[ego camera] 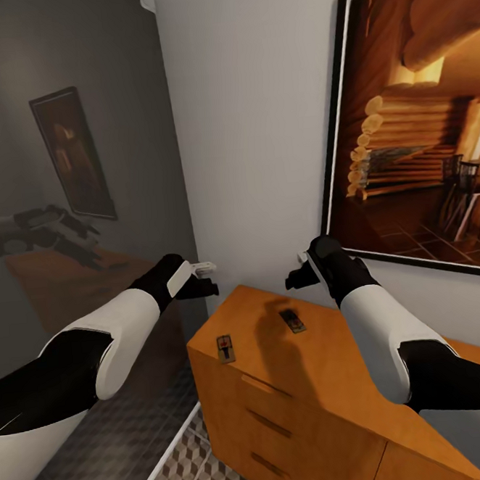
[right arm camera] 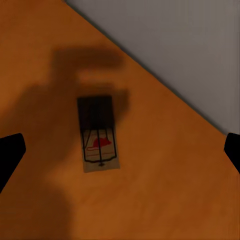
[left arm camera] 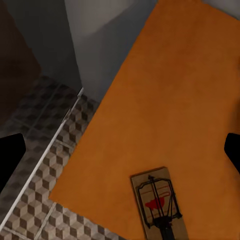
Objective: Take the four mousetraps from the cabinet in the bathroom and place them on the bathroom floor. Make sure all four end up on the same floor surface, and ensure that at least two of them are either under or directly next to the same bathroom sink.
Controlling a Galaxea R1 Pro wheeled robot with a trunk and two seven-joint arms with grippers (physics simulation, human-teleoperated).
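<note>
Pickup stage, nothing grasped yet. Two mousetraps lie flat on the cabinet top, well apart from each other.

Left claw hovers above the left end of the cabinet top. Fingers spread wide, released, nothing between them. Its wrist camera shows the first mousetrap below and behind the claw, near the cabinet edge; the head view has it at the left of the top.

Right claw hangs above the cabinet near the wall, also spread and empty. The second mousetrap sits almost straight beneath it, between the finger lines, partly under the arm's shadow; head view places it further back.

Judgement: right claw is better lined up. Next move calls for a straight descent onto its trap, fingers straddling the narrow sides, closing low since the slab is thin and flat. Left claw needs to shift back over its trap first.
</note>
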